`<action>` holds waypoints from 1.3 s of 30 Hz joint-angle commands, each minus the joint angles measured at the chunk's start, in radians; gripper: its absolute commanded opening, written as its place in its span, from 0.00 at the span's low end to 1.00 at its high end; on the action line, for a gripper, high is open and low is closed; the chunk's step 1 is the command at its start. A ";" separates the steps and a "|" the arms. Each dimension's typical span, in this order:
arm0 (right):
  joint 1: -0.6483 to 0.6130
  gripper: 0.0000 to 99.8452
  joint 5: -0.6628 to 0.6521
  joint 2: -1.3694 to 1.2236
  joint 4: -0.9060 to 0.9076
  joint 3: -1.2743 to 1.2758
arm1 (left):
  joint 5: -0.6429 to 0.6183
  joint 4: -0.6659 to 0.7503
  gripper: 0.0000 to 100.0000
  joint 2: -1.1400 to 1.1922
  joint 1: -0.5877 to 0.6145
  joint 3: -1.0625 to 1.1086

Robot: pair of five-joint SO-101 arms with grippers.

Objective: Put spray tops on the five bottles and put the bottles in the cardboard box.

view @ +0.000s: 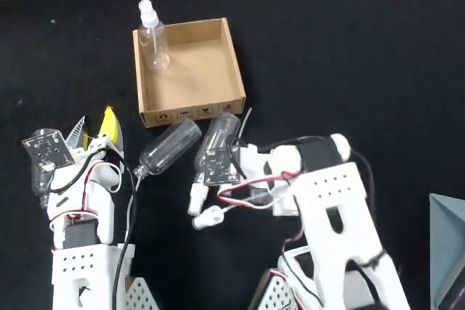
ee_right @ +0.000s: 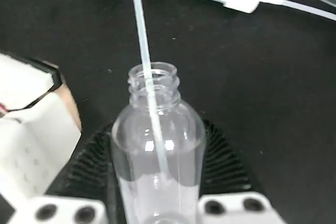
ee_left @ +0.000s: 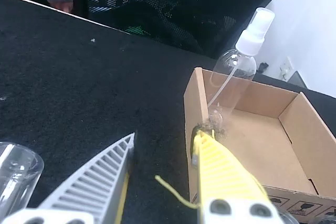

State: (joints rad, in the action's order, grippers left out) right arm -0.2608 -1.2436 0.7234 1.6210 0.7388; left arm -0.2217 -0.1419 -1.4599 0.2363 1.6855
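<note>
Clear plastic bottle point(ee_right: 157, 129), likely light and slick, is sitting clamped by its body in the right claw point(ee_right: 157, 153); left claw point(ee_left: 165, 137) is gaping empty.

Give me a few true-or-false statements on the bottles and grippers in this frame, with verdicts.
1. A capped bottle stands inside the cardboard box. True.
2. The right gripper is empty. False: the right gripper is shut on an uncapped bottle.
3. The left gripper is open and holds nothing. True.
4. No loose tops remain outside the box. False: two spray tops lie on the table by the right arm.
</note>
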 commanded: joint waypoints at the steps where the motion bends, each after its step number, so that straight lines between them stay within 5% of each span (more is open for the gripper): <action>1: -0.015 0.04 0.066 0.090 0.011 -0.033 | 0.011 -0.003 0.18 -0.008 0.013 0.024; 15: 0.038 0.04 0.387 0.343 0.011 -0.070 | 0.011 -0.003 0.18 -0.008 0.013 0.024; 21: 0.206 0.04 0.411 0.410 0.005 -0.128 | 0.011 -0.003 0.18 -0.008 0.013 0.024; 32: 0.219 0.04 0.517 0.420 -0.095 -0.019 | 0.011 -0.003 0.18 -0.008 0.013 0.024; 39: 0.215 0.04 0.772 0.417 -0.255 -0.015 | 0.011 -0.003 0.18 -0.014 0.010 0.024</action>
State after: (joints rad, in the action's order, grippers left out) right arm -0.0690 -0.5731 1.1254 1.4538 0.7265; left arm -0.2217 -0.1419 -1.4599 0.2363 1.6855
